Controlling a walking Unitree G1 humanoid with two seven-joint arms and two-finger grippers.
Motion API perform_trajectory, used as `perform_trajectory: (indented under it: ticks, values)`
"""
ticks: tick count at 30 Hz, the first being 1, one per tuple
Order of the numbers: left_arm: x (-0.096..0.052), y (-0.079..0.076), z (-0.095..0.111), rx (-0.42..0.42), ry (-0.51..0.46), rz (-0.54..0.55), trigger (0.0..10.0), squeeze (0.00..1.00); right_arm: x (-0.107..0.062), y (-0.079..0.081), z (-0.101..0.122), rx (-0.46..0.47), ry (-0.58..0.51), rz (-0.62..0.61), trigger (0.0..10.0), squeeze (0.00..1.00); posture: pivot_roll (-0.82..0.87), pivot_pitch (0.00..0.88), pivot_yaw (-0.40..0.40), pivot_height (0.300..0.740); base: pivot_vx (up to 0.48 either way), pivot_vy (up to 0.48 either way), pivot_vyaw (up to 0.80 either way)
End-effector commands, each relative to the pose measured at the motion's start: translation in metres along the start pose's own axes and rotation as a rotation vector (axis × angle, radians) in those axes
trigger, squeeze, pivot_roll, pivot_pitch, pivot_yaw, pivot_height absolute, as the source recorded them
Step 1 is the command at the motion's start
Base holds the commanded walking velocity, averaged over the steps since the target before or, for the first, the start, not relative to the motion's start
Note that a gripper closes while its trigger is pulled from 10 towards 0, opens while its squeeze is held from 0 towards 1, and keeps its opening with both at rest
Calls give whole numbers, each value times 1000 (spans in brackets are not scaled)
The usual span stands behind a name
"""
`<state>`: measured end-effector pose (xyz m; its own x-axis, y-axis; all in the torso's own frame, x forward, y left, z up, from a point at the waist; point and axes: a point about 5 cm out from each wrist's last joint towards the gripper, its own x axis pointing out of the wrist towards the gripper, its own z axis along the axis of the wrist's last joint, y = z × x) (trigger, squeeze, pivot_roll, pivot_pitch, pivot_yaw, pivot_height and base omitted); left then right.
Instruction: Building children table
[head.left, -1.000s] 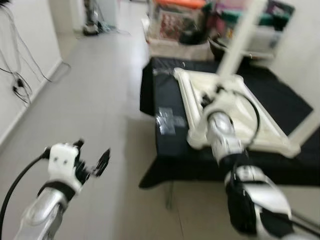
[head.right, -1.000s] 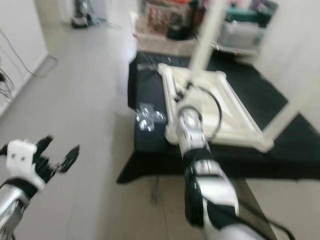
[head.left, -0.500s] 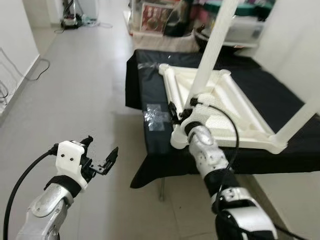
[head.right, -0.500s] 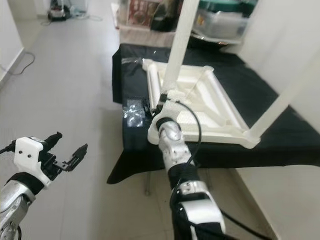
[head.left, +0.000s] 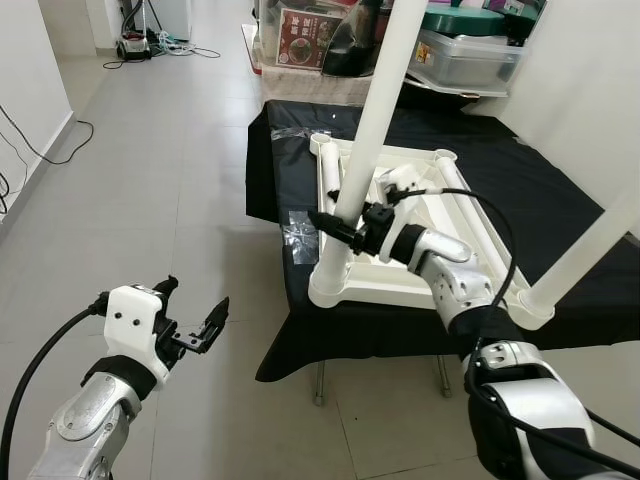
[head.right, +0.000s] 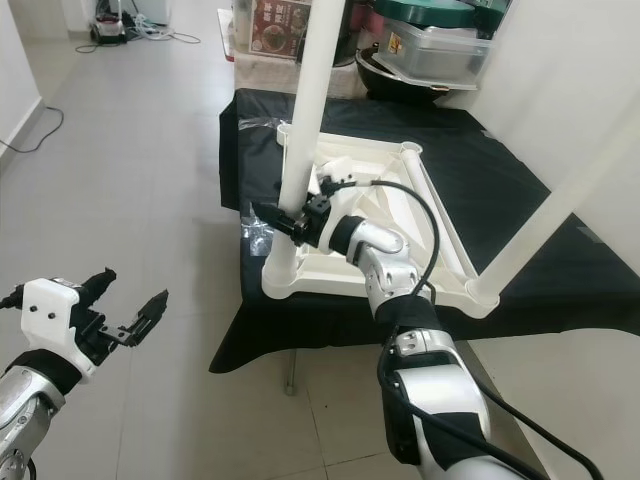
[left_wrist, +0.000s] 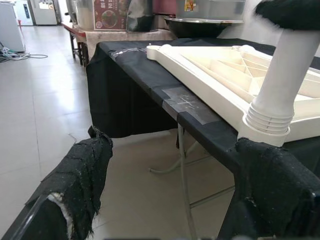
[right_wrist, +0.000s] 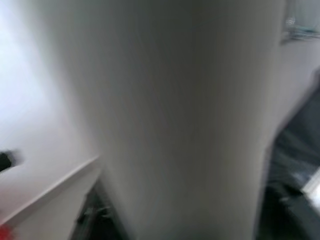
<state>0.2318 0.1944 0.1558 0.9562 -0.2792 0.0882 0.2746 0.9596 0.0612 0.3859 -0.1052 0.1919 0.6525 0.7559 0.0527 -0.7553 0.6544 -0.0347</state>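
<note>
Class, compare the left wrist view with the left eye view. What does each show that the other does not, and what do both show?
Left wrist view alone: a close-up of the left gripper's black cloth-wrapped fingers.

Left eye view alone: the right gripper at the white table leg, the second leg at the near right corner, and the left gripper open over the floor.

Both: the upturned white children's table top and the clear tape patch.

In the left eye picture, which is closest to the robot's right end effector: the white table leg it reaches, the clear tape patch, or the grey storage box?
From the right end effector:
1. Round white plastic table leg, right at its fingers, near corner.
2. Clear tape patch, beside it on the black cloth's edge.
3. Grey lidded storage box, far back.
</note>
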Motion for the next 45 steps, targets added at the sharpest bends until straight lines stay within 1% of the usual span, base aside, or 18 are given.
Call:
perform_trajectory:
  ticks: [1, 3, 9, 15, 16, 17, 19, 20, 22, 23, 30, 37, 38, 39, 40, 42, 43, 45]
  values:
    - [-2, -3, -4, -13, 16, -15, 10000, 0, 3, -11, -3, -19, 42, -214, 0, 0, 182, 0, -159, 740, 0, 0, 0]
    - [-2, -3, -4, -14, 17, -15, 10000, 0, 2, -16, -5, -18, 67, -308, 0, 0, 181, 0, -159, 740, 0, 0, 0]
    - [-4, -3, -4, -16, 19, -18, 10000, 0, -45, -54, -30, 93, 153, -1095, 0, 0, 180, 0, -159, 740, 0, 0, 0]
    - [-4, -3, -4, -16, 20, -18, 10000, 0, -53, -42, -42, 72, 144, -1165, 0, 0, 180, 0, -159, 740, 0, 0, 0]
    - [-4, -3, -4, -16, 20, -19, 10000, 0, -44, -28, -44, 72, 143, -1086, 2627, 0, 172, 0, -151, 740, 0, 0, 0]
    - [-4, -3, -4, -17, 21, -20, 10000, 0, -32, -14, -44, 87, 129, -983, 10000, 0, 172, 0, -151, 740, 0, 0, 0]
    - [-4, -3, -4, -17, 22, -22, 10000, 0, -21, -3, -37, 95, 59, -896, 10000, 82, 166, 0, -147, 740, 0, 0, 0]
    - [-3, -3, -4, -18, 22, -24, 10000, 0, -10, 5, -27, 115, -12, -779, 10000, 1000, 167, 0, -148, 740, 0, 0, 0]
    - [-3, -3, -4, -19, 22, -25, 10000, 0, -3, 8, -20, 124, -58, -725, 10000, 1000, 166, 0, -148, 740, 0, 0, 0]
    - [-2, -3, -4, -20, 20, -25, 10000, 0, 3, 5, -4, 124, -122, -608, 10000, 0, 164, 0, -150, 740, 0, 0, 0]
    - [0, -2, -3, -24, 12, -22, 10000, 0, 5, 9, 30, 49, -158, -4, 10000, 0, 163, 0, -157, 740, 0, 0, 0]
    - [1, -3, -4, -27, 10, -24, 10000, 0, 2, 15, 13, 26, -42, 155, 10000, 0, 173, 0, -166, 740, 0, 0, 0]
    - [1, -3, -3, -27, 10, -23, 10000, 0, 6, 16, 6, 30, -15, 119, 3059, 0, 178, 0, -171, 740, 0, 0, 0]
    - [0, -4, -3, -27, 9, -21, 10000, 0, 10, 15, -2, 17, 21, 46, 0, 0, 186, 0, -173, 740, 0, 0, 0]
    - [0, -4, -3, -27, 9, -21, 10000, 0, 10, 15, -2, 17, 21, 46, 0, 0, 186, 0, -173, 740, 0, 0, 0]
    - [-2, -4, -3, -27, 10, -17, 10000, 0, 3, -15, -18, 66, 107, -505, 0, 0, 181, 0, -169, 740, 0, 0, 0]
    - [-2, -4, -3, -27, 10, -17, 10000, 0, 3, -15, -18, 66, 107, -505, 0, 0, 181, 0, -169, 740, 0, 0, 0]
    - [-4, -4, -2, -29, 11, -18, 10000, 0, -28, -39, -35, 128, 184, -993, 0, 0, 172, 0, -166, 740, 0, 0, 0]
